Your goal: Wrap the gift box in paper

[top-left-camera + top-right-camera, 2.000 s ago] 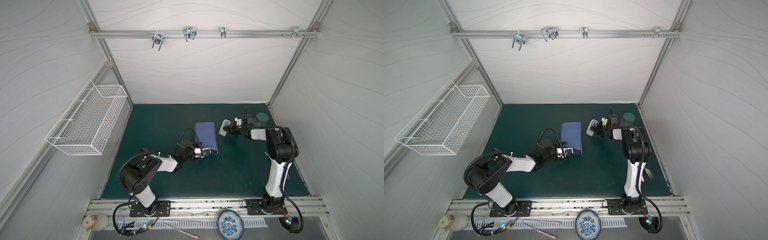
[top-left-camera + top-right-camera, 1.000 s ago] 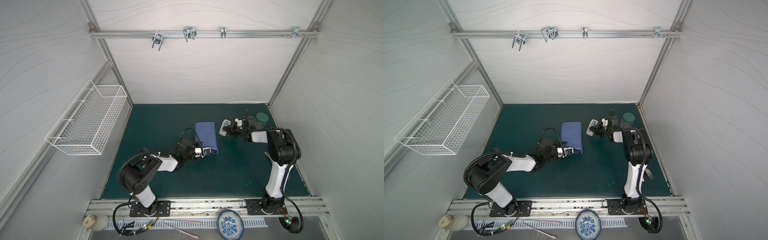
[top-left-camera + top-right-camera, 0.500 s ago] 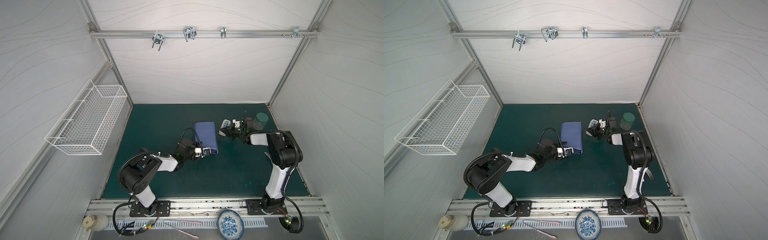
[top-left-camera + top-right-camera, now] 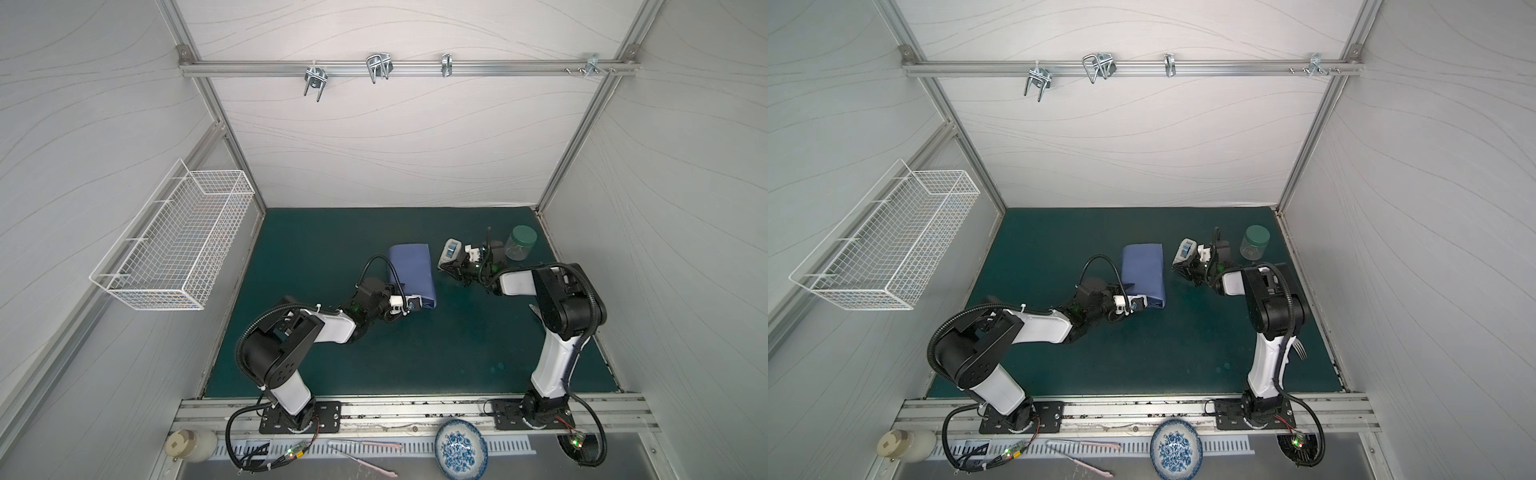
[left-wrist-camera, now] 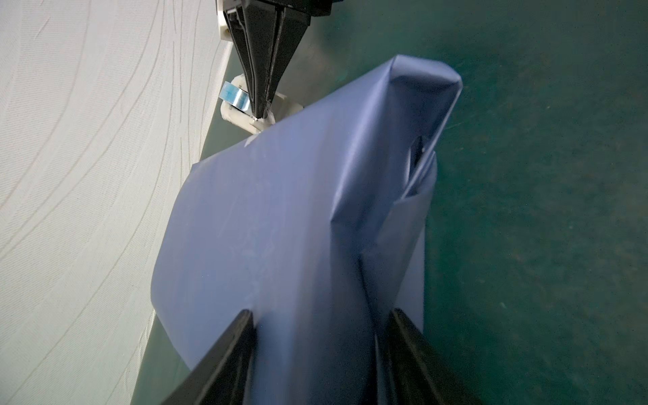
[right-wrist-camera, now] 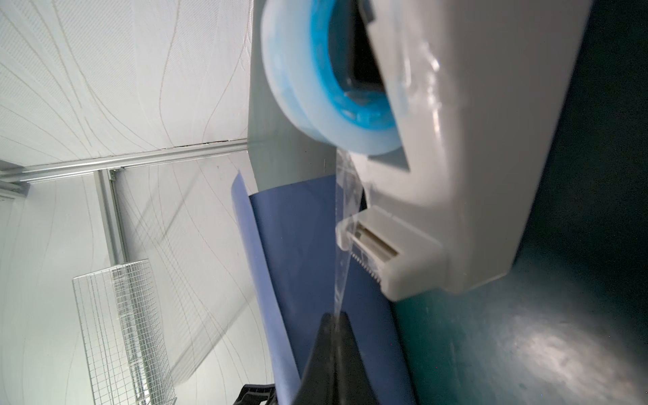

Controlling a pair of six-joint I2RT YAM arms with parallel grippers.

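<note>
**Item:** the paper (image 4: 409,270). The dull indigo-blue face is outward, folded round the gift box into a long, softly creased parcel. Its far end is loosely tucked, with a dark gap along one side fold in the left wrist view. The gift box itself is covered.

**Location:** on the green mat (image 4: 415,353), centre-back, just left of the white tape dispenser (image 4: 451,250).

**Left gripper** (image 5: 319,350): jaws set wide, pressed against both sides of the parcel's near end.

**Right gripper** (image 6: 333,326): fingertips pinched together on a clear tape strip (image 6: 345,245) running from the dispenser's roll past its cutter.
</note>
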